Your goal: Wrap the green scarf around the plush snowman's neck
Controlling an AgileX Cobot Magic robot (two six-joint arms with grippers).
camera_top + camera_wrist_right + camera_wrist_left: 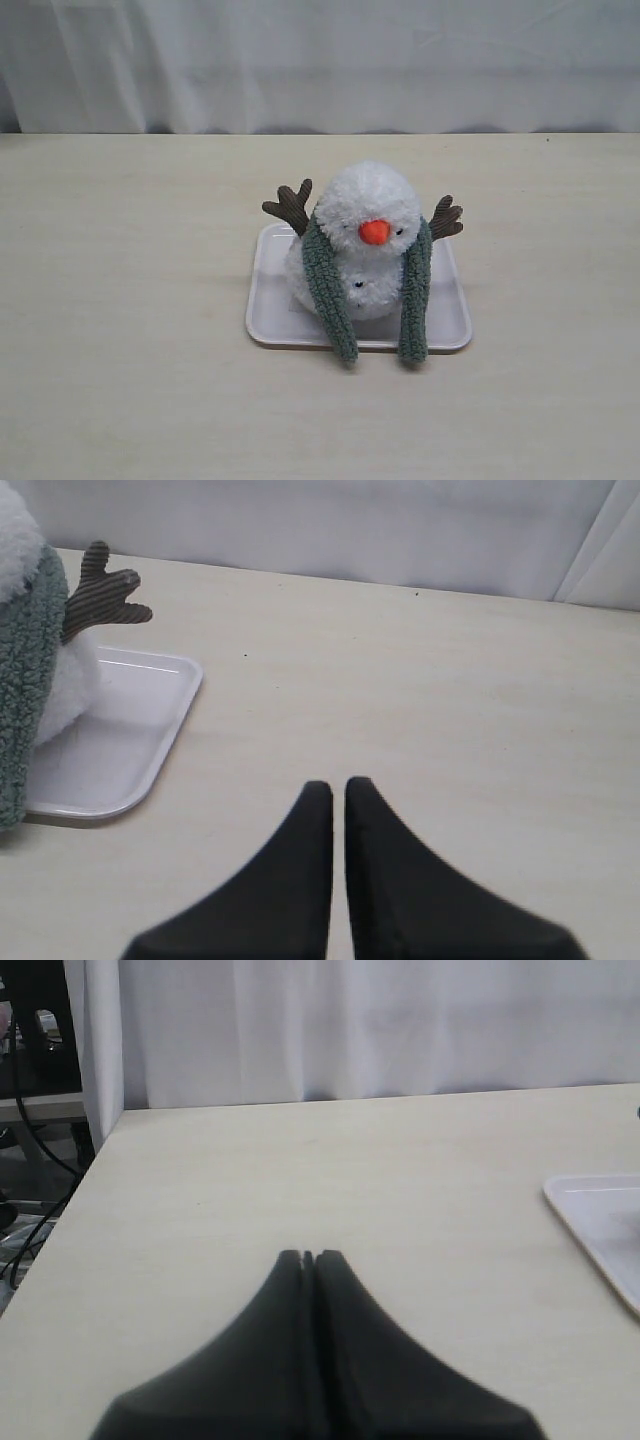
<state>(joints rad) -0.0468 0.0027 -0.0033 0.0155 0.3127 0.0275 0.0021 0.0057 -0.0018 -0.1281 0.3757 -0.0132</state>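
Note:
The plush snowman (365, 200) sits on a white tray (268, 320), white and fluffy with an orange nose and brown twig arms. The green scarf (328, 285) lies over its neck from behind, both ends hanging down the front past the tray's near edge. Neither gripper shows in the exterior view. In the left wrist view my left gripper (308, 1255) is shut on nothing above bare table, with a corner of the tray (600, 1210) off to one side. My right gripper (338, 785) is shut and empty, apart from the snowman (70, 680) and the scarf (25, 680).
A pale wooden table (120, 300) carries the tray. A white curtain (320, 60) hangs along the far edge. In the left wrist view the table edge (60, 1240) drops off to cables and a stand.

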